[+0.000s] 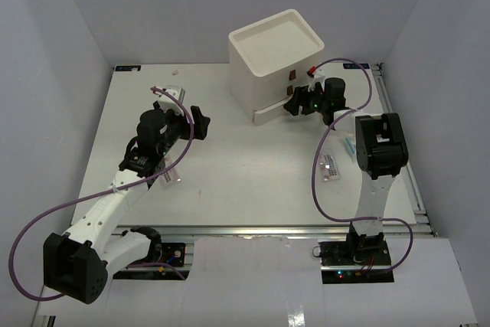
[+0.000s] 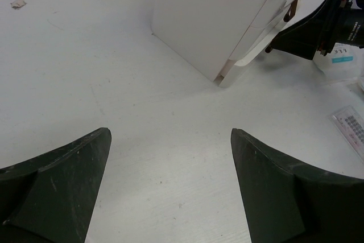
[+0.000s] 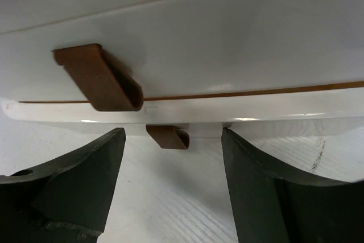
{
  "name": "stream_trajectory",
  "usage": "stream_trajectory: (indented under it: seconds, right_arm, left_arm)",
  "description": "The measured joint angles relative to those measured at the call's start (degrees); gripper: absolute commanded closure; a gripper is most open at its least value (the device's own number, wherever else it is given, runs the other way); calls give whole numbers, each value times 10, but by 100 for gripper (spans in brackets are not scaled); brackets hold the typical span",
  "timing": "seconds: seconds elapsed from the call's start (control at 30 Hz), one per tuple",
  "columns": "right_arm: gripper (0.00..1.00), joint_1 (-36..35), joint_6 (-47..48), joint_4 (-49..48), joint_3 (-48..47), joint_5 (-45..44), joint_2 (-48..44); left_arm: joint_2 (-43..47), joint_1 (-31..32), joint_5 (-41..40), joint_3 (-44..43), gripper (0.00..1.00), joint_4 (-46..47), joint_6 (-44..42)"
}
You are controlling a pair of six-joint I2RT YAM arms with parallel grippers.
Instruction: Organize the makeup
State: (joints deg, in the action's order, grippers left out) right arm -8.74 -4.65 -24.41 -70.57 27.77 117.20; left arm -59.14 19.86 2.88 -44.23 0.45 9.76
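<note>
Right wrist: right gripper (image 1: 292,104) apart, at low drawer handle (image 3: 168,136).
Left gripper (image 2: 169,135): apart, empty.
Sachets (image 1: 331,166): loose on tabletop (image 1: 245,181), right side.
Progress: drawer (image 1: 269,116) ajar; stowing prob. not begun.

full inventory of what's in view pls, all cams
drawer box: one, white, back right of table; lowest drawer slightly out
handles: two seen in the right wrist view, brown, on drawer fronts
pink-print sachet: one, white, flat beside the right arm
blue-print sachet: one, white, to the right of the right gripper
third sachet: one, white, partly hidden under the left arm
scrap: one, pale, back left
table: one, white
left gripper: black, open, over bare table
right gripper: black, open, at the drawer front
</note>
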Motion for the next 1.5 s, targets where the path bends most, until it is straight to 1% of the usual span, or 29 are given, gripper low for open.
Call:
stream_trajectory:
  seconds: [0.1,0.13,0.27,0.4,0.47,0.5,0.73,0.9,1.13,1.27,1.4,1.43,1.47,1.5]
  right_arm:
    - [34,0,-20,-17,-3,-5,17]
    - [38,0,-25,-20,-3,-5,21]
    - [56,-2,-40,-29,-3,-7,26]
    - [82,-5,-52,-35,-3,-4,26]
    - [91,-7,-56,-38,-3,-4,26]
    - [92,-7,-57,-40,-3,-4,26]
    - [92,-6,-66,-46,0,0,25]
    - [92,1,-70,-62,31,8,10]
    - [92,19,-48,-42,108,25,-69]
    - [92,34,-15,5,166,38,-129]
    - [92,43,12,44,191,44,-169]
    - [87,45,21,50,197,45,-178]
    - [79,46,31,58,203,46,-187]
    - [65,46,42,68,208,47,-195]
  left_arm:
    - [0,0,-1,0,2,0,-2]
    - [0,0,-2,0,2,0,-2]
    - [0,0,-3,0,2,0,-3]
    - [0,0,-6,0,2,0,-3]
    - [0,0,-6,0,2,0,-3]
    - [0,0,-7,0,2,0,-3]
    - [0,0,-9,0,2,0,-3]
    - [0,0,-9,0,2,0,-3]
    - [0,0,-8,0,2,0,-3]
    - [1,0,-6,0,2,0,-3]
    - [1,0,-5,0,2,0,-3]
    - [1,0,-4,0,2,0,-3]
    - [1,0,-2,0,2,0,-2]
    - [1,0,0,0,2,0,-2]
